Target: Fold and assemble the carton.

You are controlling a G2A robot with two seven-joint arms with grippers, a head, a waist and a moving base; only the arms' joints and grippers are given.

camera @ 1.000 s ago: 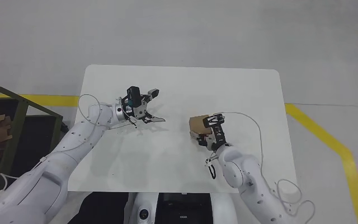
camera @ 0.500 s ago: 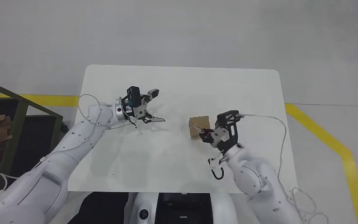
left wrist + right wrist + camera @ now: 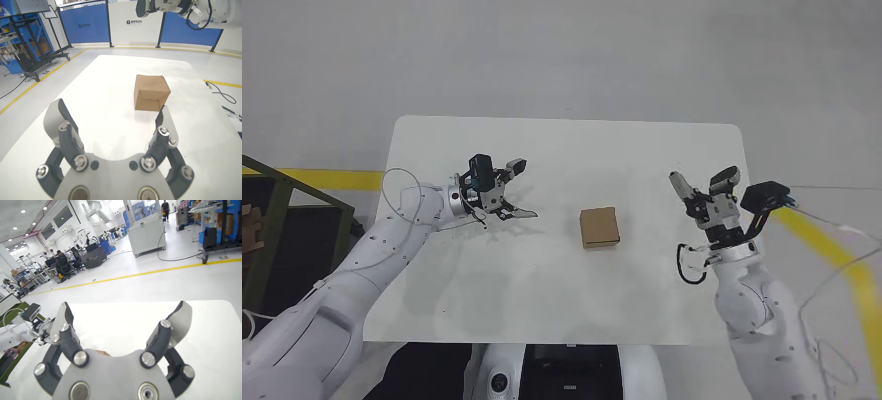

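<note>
White table [image 3: 562, 140] from above: closed carton [image 3: 599, 227] near centre (flaps tucked), left gripper [image 3: 526, 188] at its ten o'clock, right gripper [image 3: 702, 178] at two o'clock, both apart from it. Left wrist: jaws wide, empty, carton beyond them. Right wrist: jaws wide, empty.

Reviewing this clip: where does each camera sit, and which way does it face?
Top view: overhead, looking down on the table and carton; both arms show.
Left wrist view: behind the left hand, facing the carton.
Right wrist view: behind the right hand, facing across the table into the hall.
Shared: top and left wrist views show the carton.
</note>
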